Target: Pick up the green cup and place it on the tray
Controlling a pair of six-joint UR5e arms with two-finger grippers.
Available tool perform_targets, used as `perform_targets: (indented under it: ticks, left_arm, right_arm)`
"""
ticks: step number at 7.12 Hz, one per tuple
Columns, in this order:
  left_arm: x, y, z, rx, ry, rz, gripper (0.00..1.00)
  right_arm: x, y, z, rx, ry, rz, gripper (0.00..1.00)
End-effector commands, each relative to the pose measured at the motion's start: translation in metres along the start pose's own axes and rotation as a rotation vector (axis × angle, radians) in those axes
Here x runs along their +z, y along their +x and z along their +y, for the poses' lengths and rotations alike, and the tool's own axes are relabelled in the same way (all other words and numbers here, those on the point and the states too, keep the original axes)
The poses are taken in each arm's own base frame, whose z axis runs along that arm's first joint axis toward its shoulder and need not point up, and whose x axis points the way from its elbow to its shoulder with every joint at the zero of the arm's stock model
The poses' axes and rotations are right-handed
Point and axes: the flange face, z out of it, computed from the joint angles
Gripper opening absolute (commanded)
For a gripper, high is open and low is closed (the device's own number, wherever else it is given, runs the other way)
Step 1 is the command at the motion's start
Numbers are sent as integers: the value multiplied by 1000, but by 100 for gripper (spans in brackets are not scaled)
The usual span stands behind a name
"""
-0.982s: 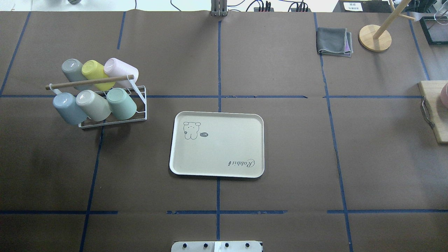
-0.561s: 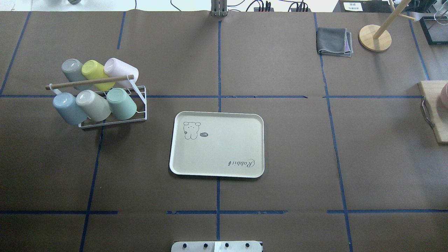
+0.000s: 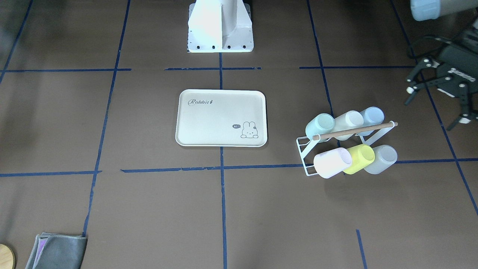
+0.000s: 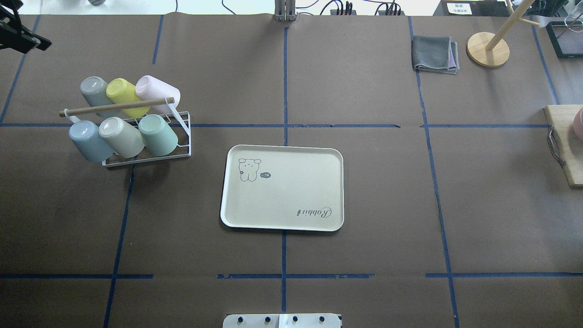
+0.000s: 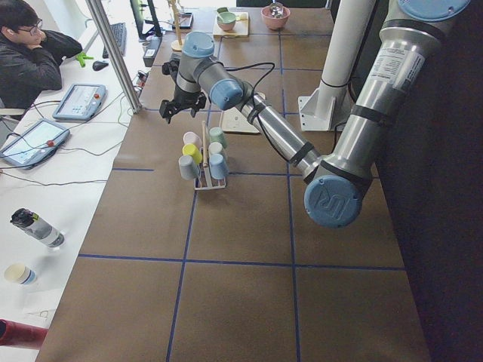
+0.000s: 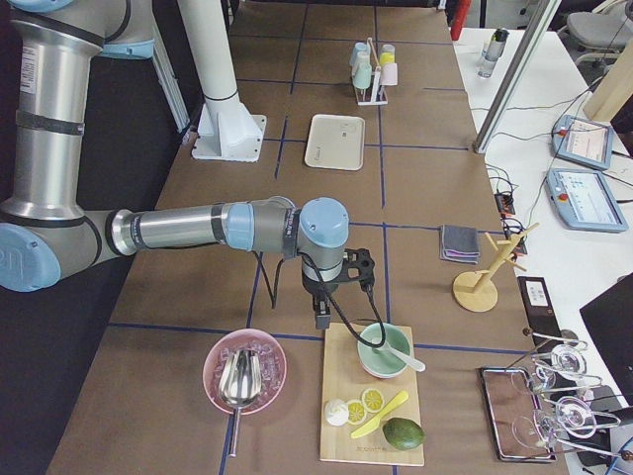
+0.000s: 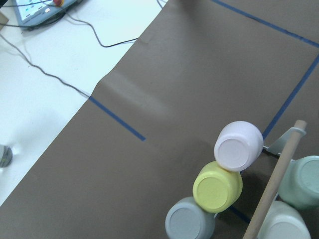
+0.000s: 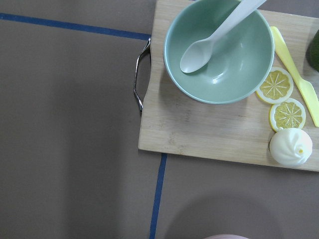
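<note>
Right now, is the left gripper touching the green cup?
Apart. The front-facing view shows the left gripper off to one side of the rack, with bare table between it and the green cup on the rack.

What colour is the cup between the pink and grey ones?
Bright yellow cup, clearest in the left wrist view.

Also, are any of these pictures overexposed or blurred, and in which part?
Front-facing view: the robot base is washed out, and the arm joint in the top right corner is blurred. Left wrist view: the white desk is overexposed. Right wrist view: sharp, small glints inside the bowl. Overhead view: even light, thin shadow along the tray.
</note>
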Motion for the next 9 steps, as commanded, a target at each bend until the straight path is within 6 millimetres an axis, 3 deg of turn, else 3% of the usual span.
perform_targets:
  ticks: [1,3,4,5,8,9]
  left_arm:
    - [41,80,-38,182,-31,2,100]
    - [49,122,-83,405,-194,-72,100]
    - [65,161,-84,489,-246,-121,100]
    - [79,182,-82,660,-334,-174,100]
    - [106,234,-74,1090,-559,-276,100]
    - [111,241,-69,1133,-612,-317,100]
  right_arm:
    - [2,1,3,5,-5,-1,100]
    - [3,2,5,5,-7,-2,100]
    - [4,3,5,7,-10,-2,100]
    - [5,3,7,9,-12,-2,100]
    - [7,5,8,15,-17,-3,100]
    - [8,6,9,17,-20,-4,100]
